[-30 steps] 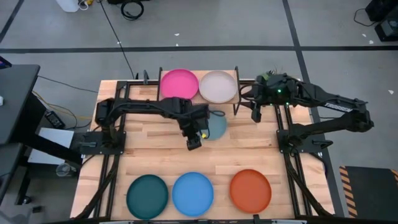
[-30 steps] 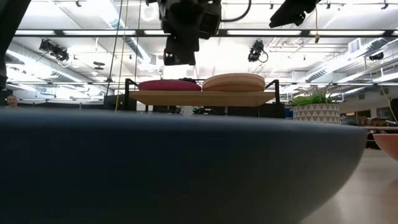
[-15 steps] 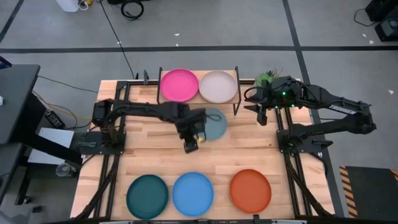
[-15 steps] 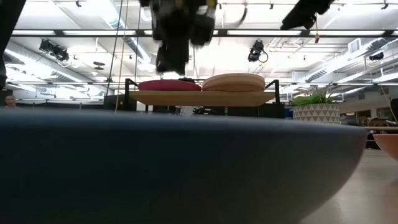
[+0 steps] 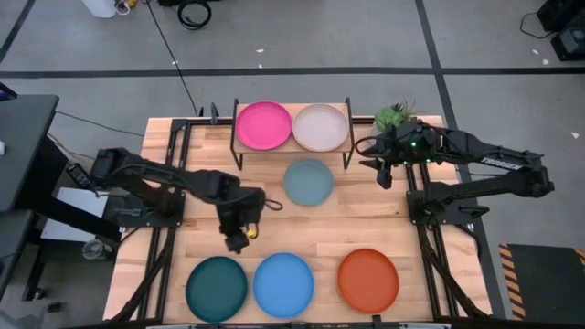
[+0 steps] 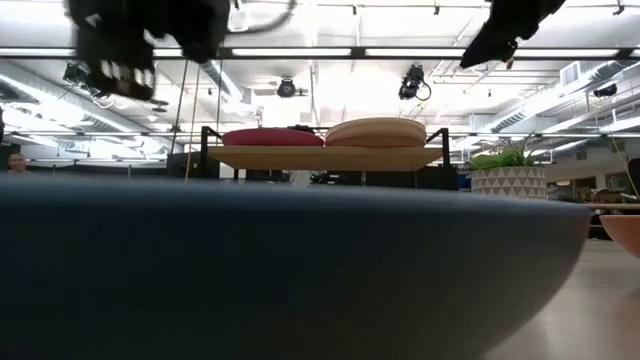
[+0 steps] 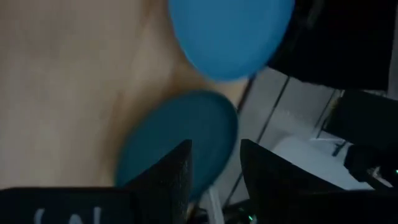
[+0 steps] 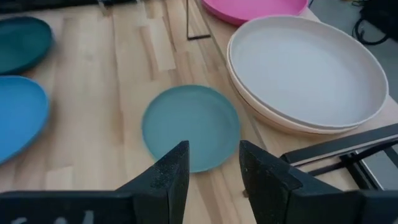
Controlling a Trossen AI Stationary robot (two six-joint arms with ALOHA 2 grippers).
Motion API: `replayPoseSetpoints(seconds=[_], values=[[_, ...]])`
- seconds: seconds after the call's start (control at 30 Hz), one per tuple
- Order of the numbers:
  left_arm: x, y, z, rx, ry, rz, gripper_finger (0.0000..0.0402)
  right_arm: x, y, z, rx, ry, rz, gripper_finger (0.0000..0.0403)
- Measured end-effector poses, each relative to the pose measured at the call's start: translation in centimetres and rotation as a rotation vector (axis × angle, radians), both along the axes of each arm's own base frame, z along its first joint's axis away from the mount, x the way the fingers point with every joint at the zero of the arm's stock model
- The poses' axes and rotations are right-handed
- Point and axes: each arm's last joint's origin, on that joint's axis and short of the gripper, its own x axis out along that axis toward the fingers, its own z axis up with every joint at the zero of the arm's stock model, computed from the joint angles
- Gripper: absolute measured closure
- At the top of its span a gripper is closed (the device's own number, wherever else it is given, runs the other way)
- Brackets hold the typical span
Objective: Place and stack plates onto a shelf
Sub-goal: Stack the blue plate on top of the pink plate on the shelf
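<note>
Shelf (image 5: 292, 148): set at the table's far edge, middle; its black legs are seen at both ends of the board.
Pink plate (image 5: 263, 125): laid on the shelf's left half, its rim touching or nearly touching the cream plate.
Cream plate (image 5: 320, 127): stacked on the shelf's right half; two rims are seen in the right wrist view, the upper one overhanging the board.
Pale blue plate (image 5: 308, 182): laid flat on the table (image 5: 366, 219) just in front of the shelf, bare wood all round it.
Near row: dark teal plate (image 5: 217, 287), bright blue plate (image 5: 283, 285) and orange plate (image 5: 368, 280) lined along the near edge; a wider gap is left before the orange one.
Left gripper (image 5: 238, 239): held above bare wood between the pale blue plate and the dark teal plate; fingers parted, nothing between them.
Right gripper (image 5: 384, 174): held off the shelf's right end, near the table's right edge; fingers parted, nothing carried.
</note>
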Motion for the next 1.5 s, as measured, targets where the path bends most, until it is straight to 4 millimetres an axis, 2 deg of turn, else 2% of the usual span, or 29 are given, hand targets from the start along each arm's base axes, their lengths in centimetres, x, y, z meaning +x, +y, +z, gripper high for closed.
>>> replayPoseSetpoints(seconds=[0.1,0.2,0.33,0.43,0.57,0.8,1.0,1.4,1.5], values=[[0.0,-0.4,0.7,-0.03,0.004,0.065,0.026,0.6,-0.3,-0.3,-0.03,0.031,-0.034,0.0257],[0.9,-0.4,0.9,-0.073,0.014,0.207,0.026,1.2,-0.8,-0.7,-0.096,0.065,-0.112,0.0257],[2.2,-1.3,1.0,-0.085,-0.008,0.365,0.026,2.3,-1.2,0.0,-0.157,-0.019,-0.187,0.0257],[2.7,-2.3,0.7,-0.007,-0.045,0.445,0.026,3.3,-1.5,0.6,-0.173,-0.109,-0.197,0.0257],[2.8,-3.7,-0.8,0.148,-0.045,0.531,0.026,4.2,-1.7,0.7,-0.179,-0.155,-0.199,0.0257],[4.2,-6.9,-4.4,0.287,-0.097,0.472,0.026,4.5,-1.8,0.5,-0.201,-0.132,-0.18,0.0257],[4.4,-8.2,-7.3,0.354,-0.035,0.439,0.026,4.5,-1.7,0.4,-0.188,-0.126,-0.155,0.0257],[4.4,-9.2,-8.5,0.425,-0.055,0.439,0.0261,4.5,-1.7,0.3,-0.185,-0.111,-0.153,0.0257],[4.6,-9.2,-9.2,0.427,-0.041,0.448,0.0272,4.5,-1.7,0.3,-0.183,-0.112,-0.155,0.0257]])
